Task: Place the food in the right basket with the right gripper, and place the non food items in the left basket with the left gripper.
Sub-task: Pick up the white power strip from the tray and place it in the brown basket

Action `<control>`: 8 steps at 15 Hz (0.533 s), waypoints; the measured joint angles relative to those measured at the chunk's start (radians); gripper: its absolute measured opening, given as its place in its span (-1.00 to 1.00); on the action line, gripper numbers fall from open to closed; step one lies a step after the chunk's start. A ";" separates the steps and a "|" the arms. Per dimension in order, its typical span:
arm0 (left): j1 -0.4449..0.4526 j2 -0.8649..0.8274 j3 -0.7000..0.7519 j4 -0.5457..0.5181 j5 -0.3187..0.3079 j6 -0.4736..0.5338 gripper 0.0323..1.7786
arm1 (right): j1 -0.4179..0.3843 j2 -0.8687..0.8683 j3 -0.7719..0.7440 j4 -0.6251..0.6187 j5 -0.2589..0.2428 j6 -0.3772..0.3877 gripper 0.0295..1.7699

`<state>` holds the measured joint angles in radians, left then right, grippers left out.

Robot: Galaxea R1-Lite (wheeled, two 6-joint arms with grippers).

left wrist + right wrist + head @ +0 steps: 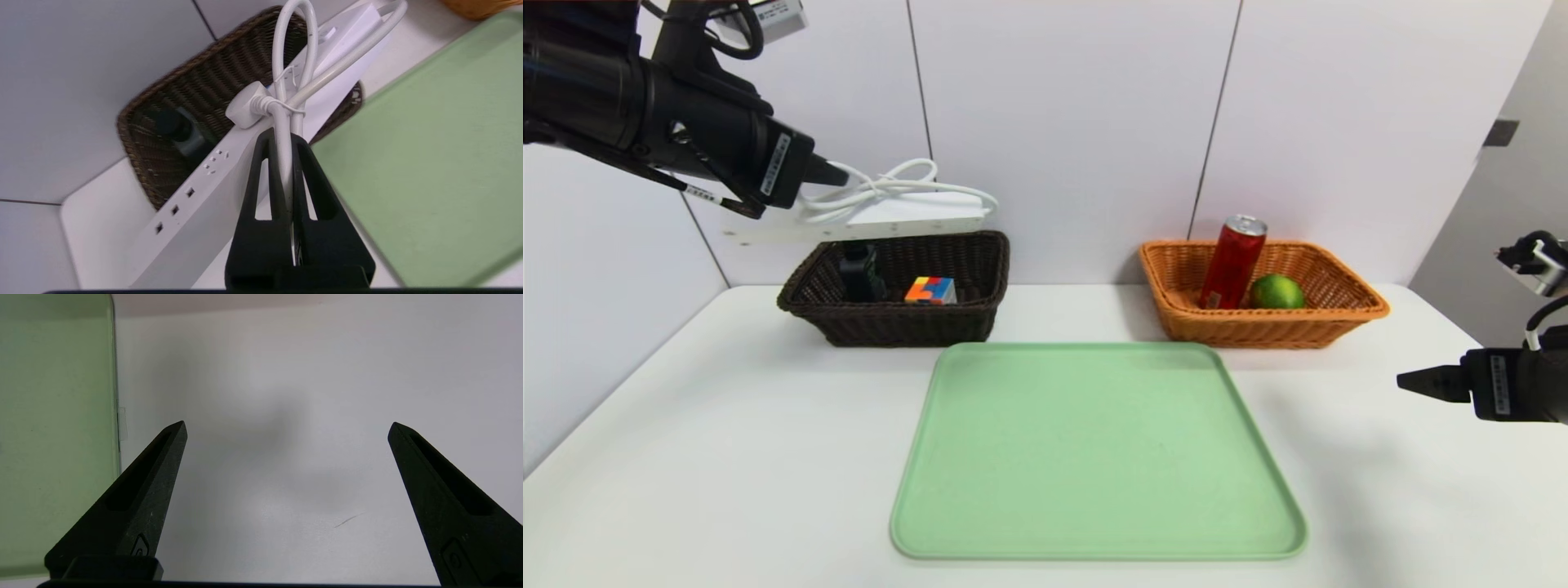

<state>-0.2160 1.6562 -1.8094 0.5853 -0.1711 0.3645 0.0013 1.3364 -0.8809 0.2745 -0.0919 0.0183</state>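
Head view: left gripper (837, 175) raised above the dark brown basket (980, 269), clamped on the bundled cord of a white power strip (882, 220). The strip hangs clear of the basket, above its front rim, long axis near level and running across the scene, its far end pointing toward the orange basket (1339, 314). The dark basket holds a black bottle (859, 273) standing upright and a multicoloured puzzle cube (930, 290). The orange basket holds a red drink can (1232, 261) leaning against its back wall and a green lime (1276, 291) just beside the can. Bare green tray (1094, 457) on the white table (686, 457), in front of both baskets. Right gripper (1421, 381) low at the right edge, above the table. Left wrist view: fingers (267, 171) pinched together on the looped white cord (286, 102), with the strip's socket face slanting underneath and the dark basket and bottle beyond. Right wrist view: right gripper's fingers (163, 457) spread wide apart over bare table, holding nothing, tray edge to one side.
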 joint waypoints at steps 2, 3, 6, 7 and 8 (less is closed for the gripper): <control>0.081 0.033 0.012 -0.069 -0.048 0.117 -0.92 | 0.000 -0.001 -0.010 0.005 -0.008 -0.016 0.92; 0.117 0.051 0.014 -0.091 -0.090 0.173 -0.92 | 0.000 -0.002 -0.013 0.003 -0.025 -0.021 0.92; 0.159 0.099 0.015 -0.101 -0.130 0.259 -0.92 | 0.003 -0.001 -0.020 0.007 -0.042 -0.022 0.92; 0.162 0.113 0.011 -0.106 -0.131 0.280 -0.92 | 0.003 0.000 -0.024 0.009 -0.043 -0.025 0.92; 0.164 0.126 0.009 -0.124 -0.131 0.293 -0.92 | 0.004 0.001 -0.026 0.009 -0.044 -0.026 0.92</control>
<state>-0.0519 1.7819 -1.8002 0.4617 -0.3026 0.6577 0.0053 1.3372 -0.9072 0.2838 -0.1360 -0.0081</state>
